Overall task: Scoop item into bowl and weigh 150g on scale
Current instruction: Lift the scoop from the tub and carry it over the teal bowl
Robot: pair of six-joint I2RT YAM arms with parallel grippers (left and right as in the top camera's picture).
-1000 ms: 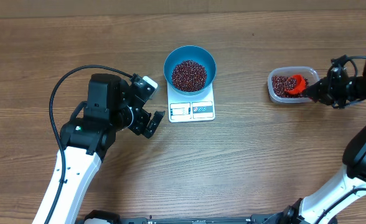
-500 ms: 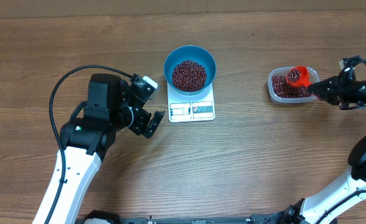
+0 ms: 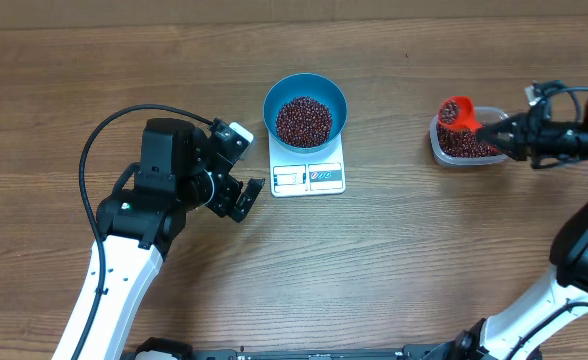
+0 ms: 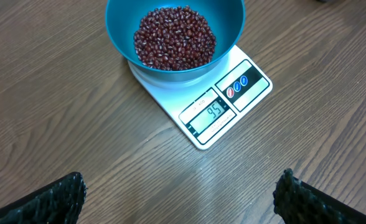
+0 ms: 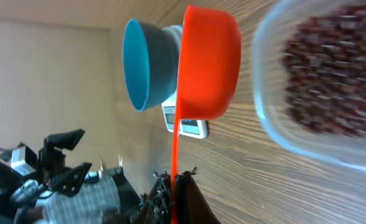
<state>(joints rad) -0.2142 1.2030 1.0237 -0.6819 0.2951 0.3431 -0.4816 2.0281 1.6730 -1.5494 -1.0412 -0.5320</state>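
Wood table (image 3: 394, 260). Left gripper (image 3: 249, 165), fingers spread and empty, sits just left of the scale (image 3: 308, 176). Beans (image 3: 303, 120) heaped in the bowl (image 3: 338, 95) on the scale. Far right of the scale, right gripper (image 3: 499, 135) pinches the scoop (image 3: 457, 112) handle above the tub (image 3: 435, 140). Scoop holds beans.

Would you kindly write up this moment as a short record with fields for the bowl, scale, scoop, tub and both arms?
bowl: teal, standing on the scale, partly filled with red-brown beans
scale: white, display appears to read 95
scoop: orange-red, held above the tub's end nearer the bowl
tub: clear, holds more beans, apart from the scale
left gripper: jaws wide open, empty, facing the scale
right gripper: jaws shut on the scoop's handle
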